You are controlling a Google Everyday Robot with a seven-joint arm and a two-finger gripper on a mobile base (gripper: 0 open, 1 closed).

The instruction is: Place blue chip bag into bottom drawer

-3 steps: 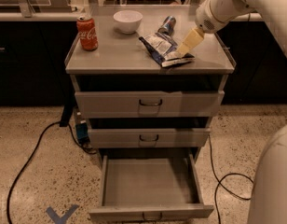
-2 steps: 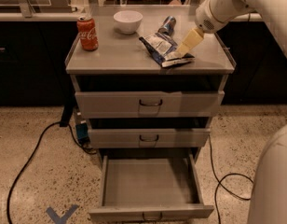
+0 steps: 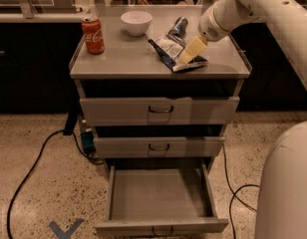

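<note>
One grey metal cabinet (image 3: 158,128) stands on a speckled floor and has three drawers. The top drawer (image 3: 118,111) and the middle drawer (image 3: 123,147) are pushed in. The bottom drawer (image 3: 161,193) is pulled fully out, showing a shallow tray.

One white robot arm (image 3: 253,4) reaches in from the upper right and slopes down and to the left over the cabinet's worktop (image 3: 123,59). Part of the robot's white body (image 3: 288,188) fills the lower right corner.

Four things sit on the worktop. One blue chip bag (image 3: 166,48) lies flat, right of centre. The pale yellow gripper (image 3: 186,58) points down with its tip at the bag's right edge; whether it has hold of the bag cannot be told. One white bowl (image 3: 136,22) stands at the back. One red cola can (image 3: 93,35) stands upright near the left edge. One blue-silver can (image 3: 179,26) lies just behind the bag.
</note>
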